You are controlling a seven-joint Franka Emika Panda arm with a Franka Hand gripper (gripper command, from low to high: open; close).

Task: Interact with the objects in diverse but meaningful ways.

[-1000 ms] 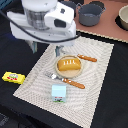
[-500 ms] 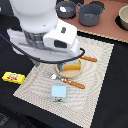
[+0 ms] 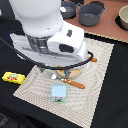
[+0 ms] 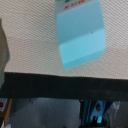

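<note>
From where I stand the pincer itself is partly in sight: the bulky white arm fills the upper left of the exterior view, and the grey fingertips show below its housing, wide open and holding nothing. The arm leans low over the woven beige placemat, its wrist housing hanging above the mat's middle with black cables looping beneath it.

Under that housing, only partly seen, lies a wooden plate with something on it that I cannot make out. An orange-handled utensil rests on the mat just on the near side of the plate, metal end pointing to the exterior view's left. Another orange handle peeks out at the plate's right.

The light-blue and white carton stands upright on the near part of the mat, apart from the arm. In the wrist view the same carton sits on the mat close to the mat's edge, where the dark tabletop begins.

The flat yellow packet lies on the dark tabletop off the mat's left edge. Grey pots stand far back on a brown surface.
</note>
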